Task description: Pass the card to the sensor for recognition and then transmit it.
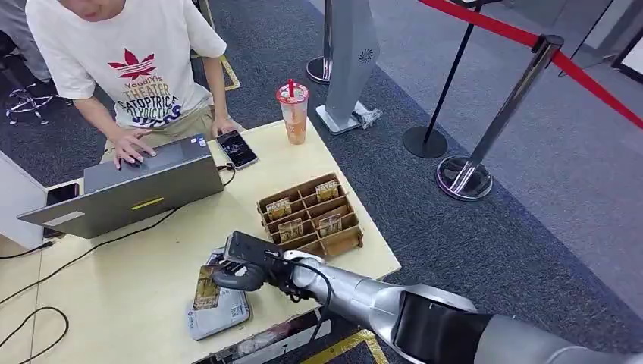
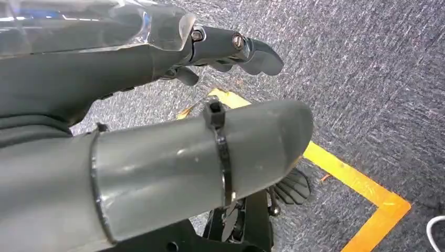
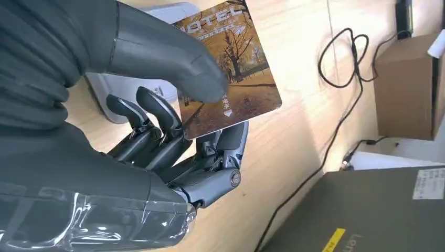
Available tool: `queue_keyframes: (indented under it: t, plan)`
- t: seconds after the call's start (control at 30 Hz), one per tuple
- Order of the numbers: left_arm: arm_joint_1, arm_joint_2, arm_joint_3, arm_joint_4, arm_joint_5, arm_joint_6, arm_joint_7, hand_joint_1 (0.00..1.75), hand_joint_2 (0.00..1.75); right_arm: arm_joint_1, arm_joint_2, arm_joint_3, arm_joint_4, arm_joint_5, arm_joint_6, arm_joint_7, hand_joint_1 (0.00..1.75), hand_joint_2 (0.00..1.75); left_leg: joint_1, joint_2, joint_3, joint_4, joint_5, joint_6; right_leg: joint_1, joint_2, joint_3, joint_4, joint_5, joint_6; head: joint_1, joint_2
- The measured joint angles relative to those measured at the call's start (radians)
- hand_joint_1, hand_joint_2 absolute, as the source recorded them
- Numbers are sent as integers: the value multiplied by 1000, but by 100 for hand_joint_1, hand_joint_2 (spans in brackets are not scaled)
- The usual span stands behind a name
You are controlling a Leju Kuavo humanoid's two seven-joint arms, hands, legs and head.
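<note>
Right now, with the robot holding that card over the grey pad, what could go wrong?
The right hand pinches the card near one edge, so it might slip or twist out. The card hangs above the sensor, which sits close to the table edge; a nudge could push it off. Handing it on, the arm could brush the card holder or the laptop.

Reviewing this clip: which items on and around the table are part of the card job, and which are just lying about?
Part of the job:
- card, pinched in the right hand
- grey sensor pad, under the card
- wooden card rack, holding more cards

Just lying about:
- laptop, in use by a person
- phone
- iced drink cup
- stanchion posts with red belt
</note>
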State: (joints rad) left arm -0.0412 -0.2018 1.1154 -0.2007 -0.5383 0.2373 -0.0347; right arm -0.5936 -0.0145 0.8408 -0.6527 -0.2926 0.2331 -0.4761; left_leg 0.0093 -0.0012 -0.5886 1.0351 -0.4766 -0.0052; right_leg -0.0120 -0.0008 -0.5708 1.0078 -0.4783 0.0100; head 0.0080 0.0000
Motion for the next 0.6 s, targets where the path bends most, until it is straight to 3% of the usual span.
queue_keyframes:
  t: [0.6]
  plan:
    - [-2, 15, -2, 5, -22, -16, -11, 0, 0, 15, -17, 8, 118, 40, 29, 18, 175, 175, 0, 0, 0, 0, 0, 0, 0, 0, 0, 0, 0, 0, 0, 0]
